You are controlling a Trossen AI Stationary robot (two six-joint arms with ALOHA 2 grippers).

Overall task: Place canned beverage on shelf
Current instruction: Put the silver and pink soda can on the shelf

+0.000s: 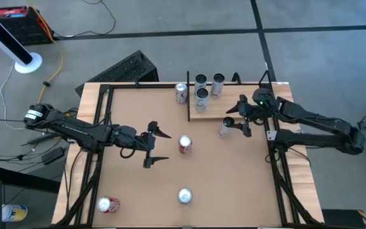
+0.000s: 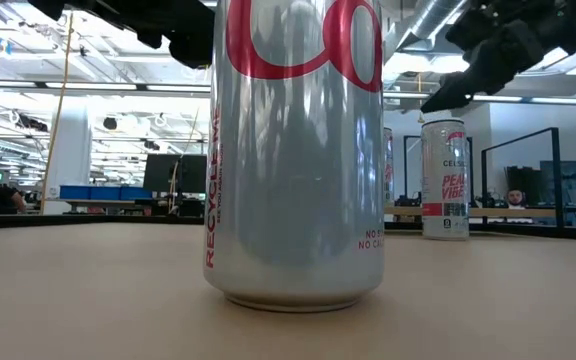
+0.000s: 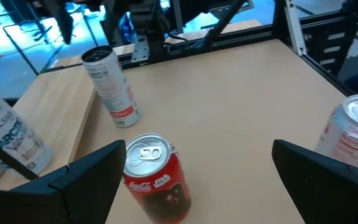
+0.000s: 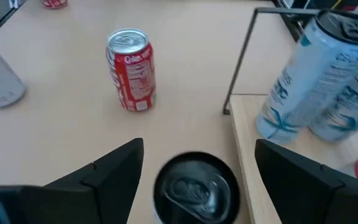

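A slim silver can [image 1: 225, 127] stands upright on the tabletop beside the shelf's [image 1: 234, 109] near edge. My right gripper [image 1: 238, 119] hovers over it, open, one finger on either side of the can's top [image 4: 196, 186] with a gap on both sides. Three slim cans [image 1: 202, 95] stand on the light-wood shelf. A red cola can [image 1: 185, 145] stands mid-table. My left gripper [image 1: 155, 145] is open just left of it, and the can [image 3: 154, 177] shows between the spread fingers, untouched.
A red-and-white can [image 1: 181, 92] stands on the table left of the shelf's black post. A silver can [image 1: 184, 196] stands near the front edge and fills the low view [image 2: 293, 150]. Another red can [image 1: 108, 205] stands at the front left. Bare tabletop lies between them.
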